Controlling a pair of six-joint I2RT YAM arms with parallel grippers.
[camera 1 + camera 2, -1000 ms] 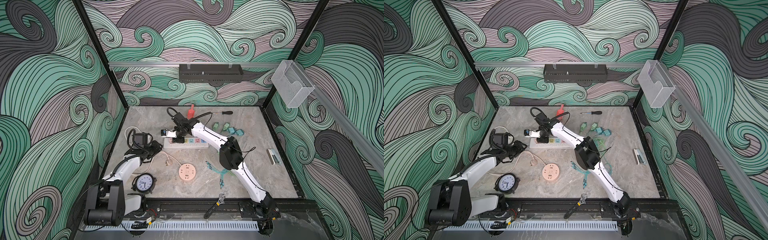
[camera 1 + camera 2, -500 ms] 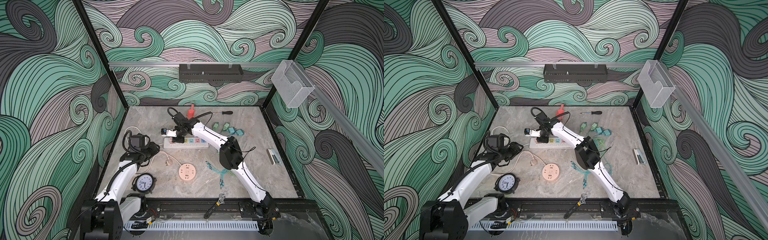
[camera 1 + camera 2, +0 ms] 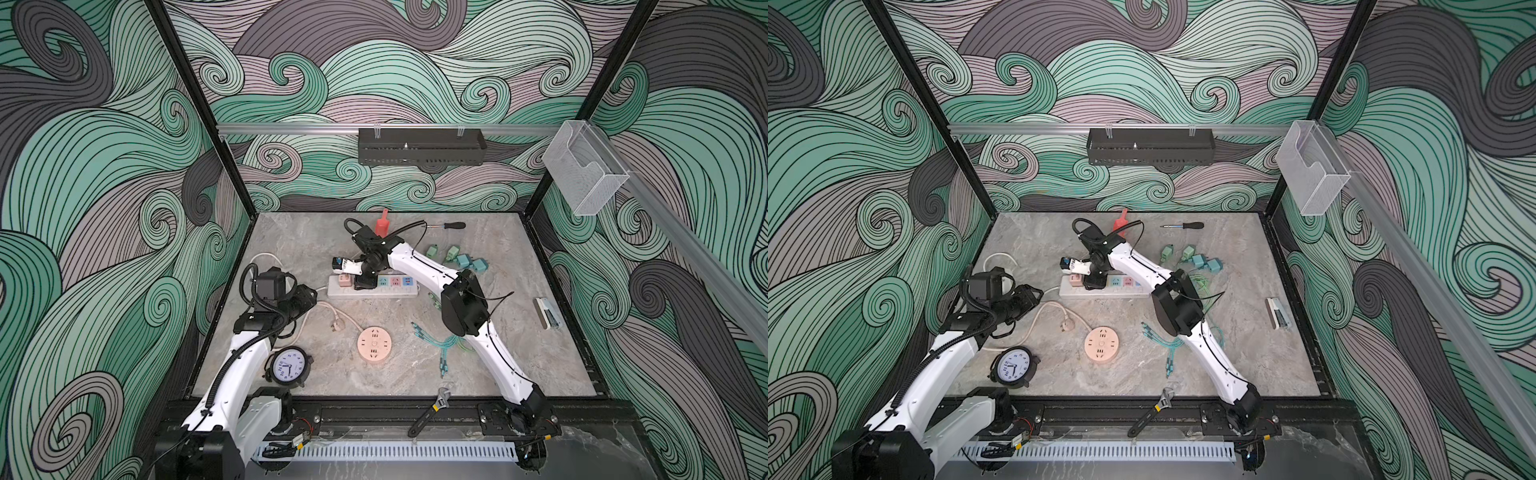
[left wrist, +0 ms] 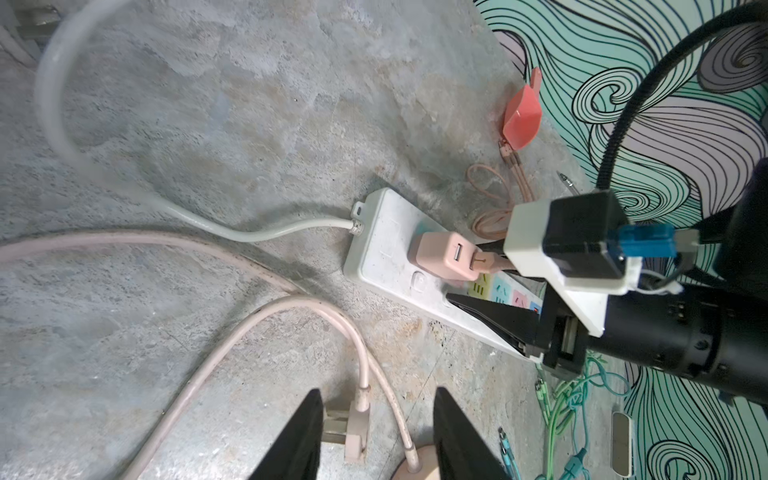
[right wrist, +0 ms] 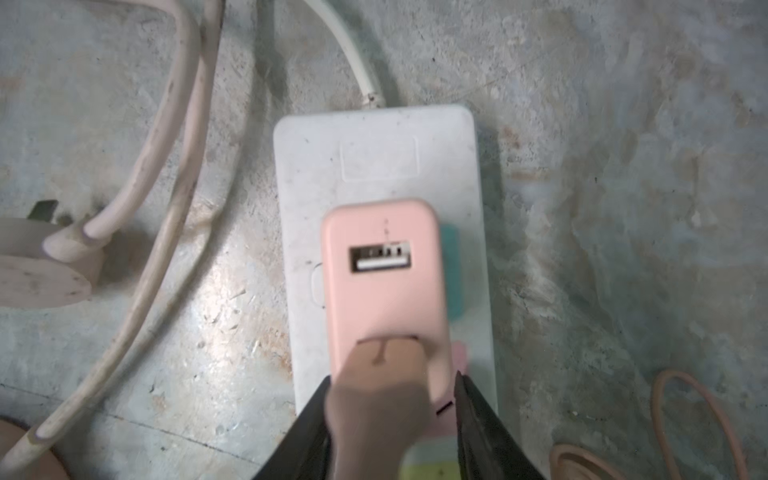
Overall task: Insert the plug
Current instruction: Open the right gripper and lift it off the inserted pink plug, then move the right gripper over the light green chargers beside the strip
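Observation:
A pink charger [image 5: 384,282] stands plugged into the white power strip [image 5: 374,141] in the right wrist view. A pink-brown USB plug [image 5: 382,395] has its tip in the charger's lower port. My right gripper [image 5: 392,376] is open around that plug: one finger lies against it, the other stands clear. Both top views show the right gripper [image 3: 365,282] [image 3: 1094,282] over the strip's left end. My left gripper [image 4: 378,392] is open and empty, above a loose pink three-pin plug [image 4: 355,428] on the table.
A round pink socket [image 3: 374,345] lies in front of the strip and a clock [image 3: 288,368] beside the left arm. Teal cables [image 3: 446,345], small adapters [image 3: 457,259], a red scoop [image 3: 381,224], a screwdriver [image 3: 446,225], a stapler [image 3: 547,312] and a wrench [image 3: 430,411] lie around.
My right gripper's jaws have parted from the USB plug. The left arm has lifted and straightened at its base, while its gripper stays near the loose pink cord.

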